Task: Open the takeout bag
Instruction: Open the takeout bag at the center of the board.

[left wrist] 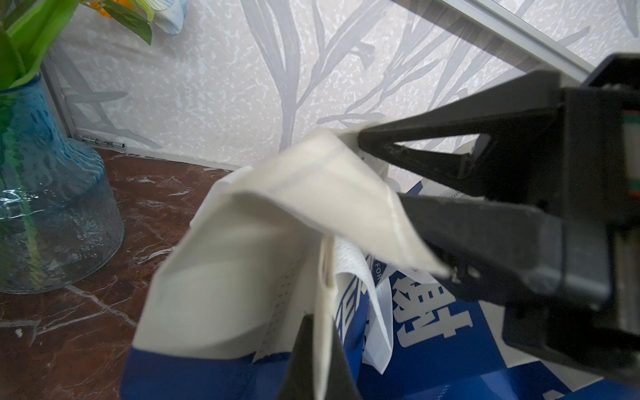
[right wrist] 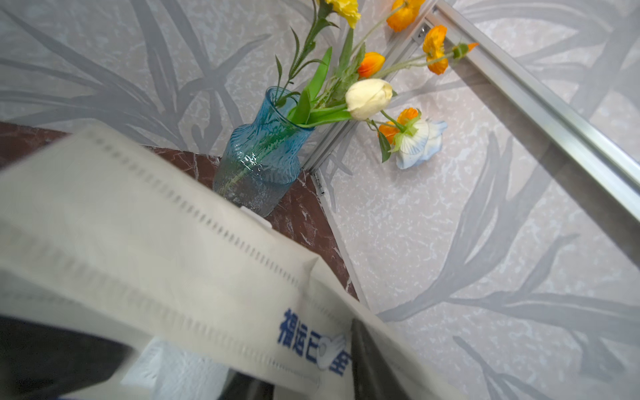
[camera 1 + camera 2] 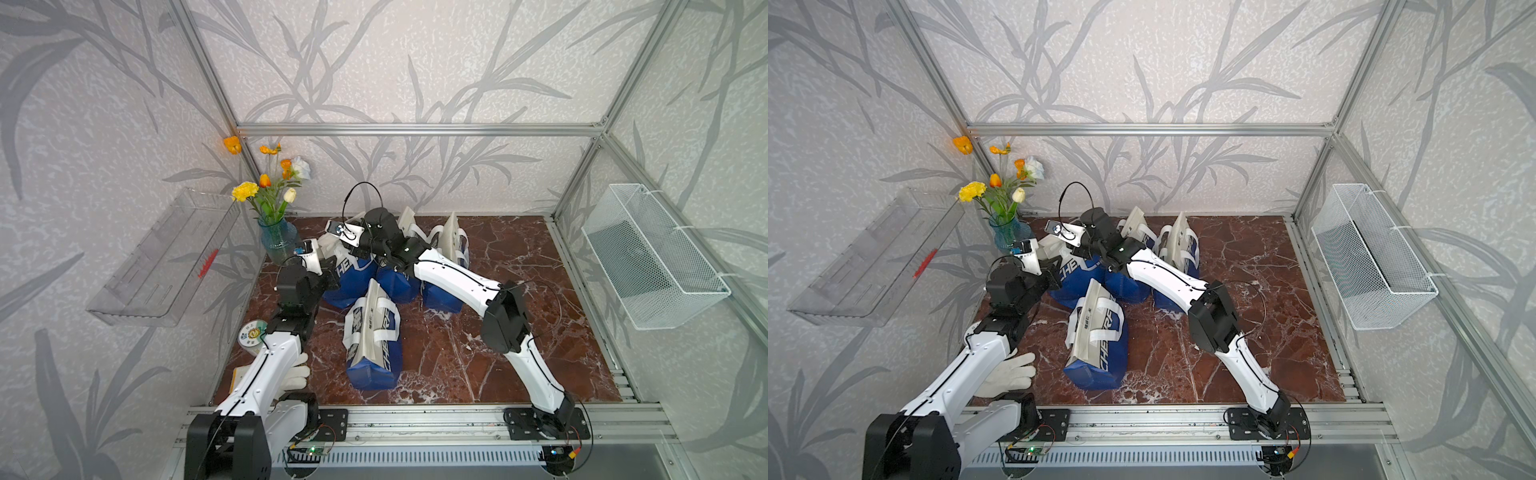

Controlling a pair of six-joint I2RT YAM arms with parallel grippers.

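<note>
The takeout bag [image 3: 353, 272] [image 3: 1073, 276] is blue with a white top and stands at the back left of the marble table, beside the vase. My left gripper [image 1: 320, 346] is shut on one white top flap [image 1: 242, 270], the fabric edge pinched between its fingertips. From the right side my right gripper [image 2: 304, 377] [image 1: 384, 173] reaches in. The bag's other white flap [image 2: 156, 225] lies between its fingers, which still stand a little apart. The bag's mouth gapes slightly between the two flaps. In both top views the wrists hide the fingertips.
Three more blue-and-white bags lie close by: one in front [image 3: 374, 345], two behind the right arm [image 3: 451, 249] [image 3: 397, 286]. A blue glass vase [image 3: 277, 241] with flowers stands just left. A white glove [image 3: 296, 374] and a tape roll [image 3: 251, 332] lie under the left arm.
</note>
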